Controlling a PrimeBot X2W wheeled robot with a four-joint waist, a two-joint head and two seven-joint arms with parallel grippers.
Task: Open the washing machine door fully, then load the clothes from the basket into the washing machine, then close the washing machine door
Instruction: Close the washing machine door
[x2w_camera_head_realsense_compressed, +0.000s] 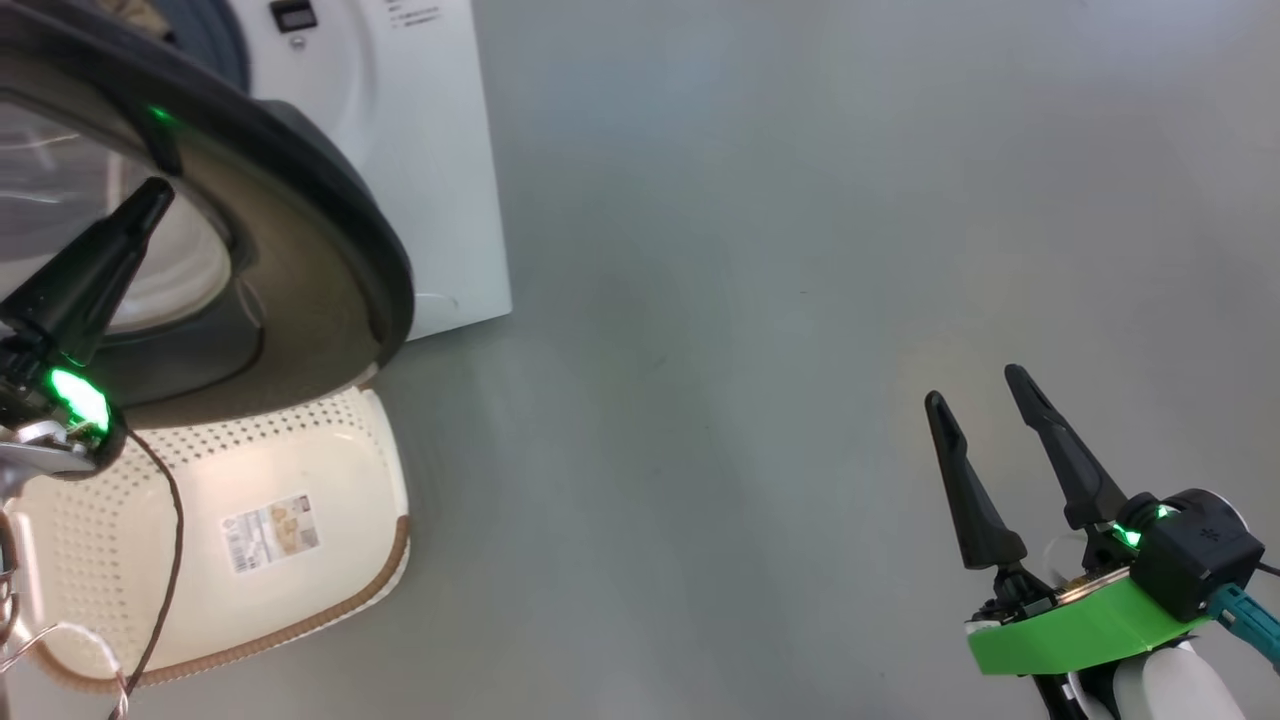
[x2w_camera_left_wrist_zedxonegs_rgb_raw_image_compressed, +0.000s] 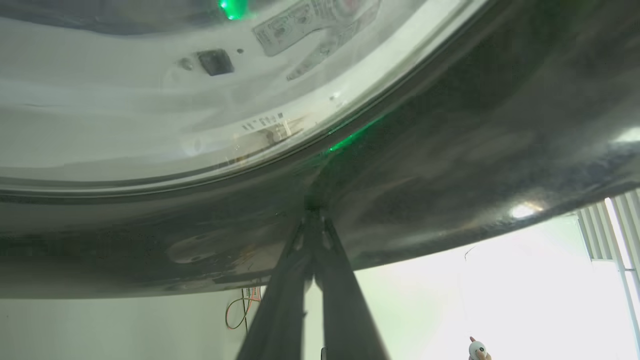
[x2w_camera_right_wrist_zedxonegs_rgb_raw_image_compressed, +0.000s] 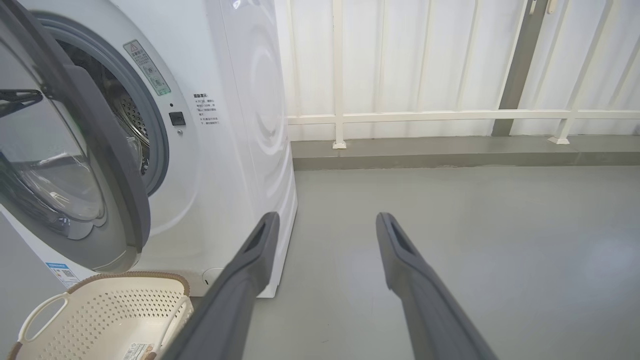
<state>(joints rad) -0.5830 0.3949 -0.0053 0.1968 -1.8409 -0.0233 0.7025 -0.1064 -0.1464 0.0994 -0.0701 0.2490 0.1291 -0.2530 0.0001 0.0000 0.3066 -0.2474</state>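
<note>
1. Black glossy rim (x2w_camera_left_wrist_zedxonegs_rgb_raw_image_compressed: 450, 150) is where we are resting the left pincer (x2w_camera_left_wrist_zedxonegs_rgb_raw_image_compressed: 312, 216): its 2 fingers are pinched together, holding nothing, with the tips touching the outer face of the washing machine door (x2w_camera_head_realsense_compressed: 330, 230) just below the glass (x2w_camera_left_wrist_zedxonegs_rgb_raw_image_compressed: 150, 125).
2. We are judging that the closed fingers are making 1 stiff point for pushing, which suits shutting the door. The basket (x2w_camera_right_wrist_zedxonegs_rgb_raw_image_compressed: 100, 310) is looking empty down to its label (x2w_camera_head_realsense_compressed: 270, 535), so loading is probably done.
3. We are seeing the door standing ajar, swung well out from the washing machine (x2w_camera_right_wrist_zedxonegs_rgb_raw_image_compressed: 240, 150), with the drum mouth (x2w_camera_right_wrist_zedxonegs_rgb_raw_image_compressed: 127, 112) showing behind it.
4. We are holding the right pincer (x2w_camera_head_realsense_compressed: 975, 388) spread wide and empty over bare floor (x2w_camera_head_realsense_compressed: 750, 300), well apart from the door, likely so it is not fouling the swing.
5. We are watching the door's lower edge: it is hanging just above the basket's brown rim (x2w_camera_head_realsense_compressed: 395, 560), and we cannot tell whether they are touching.
6. We are finding plenty of open floor to the right of the machine, up to the white railing (x2w_camera_right_wrist_zedxonegs_rgb_raw_image_compressed: 425, 116). The tight spot is lying between door, basket and machine front.
</note>
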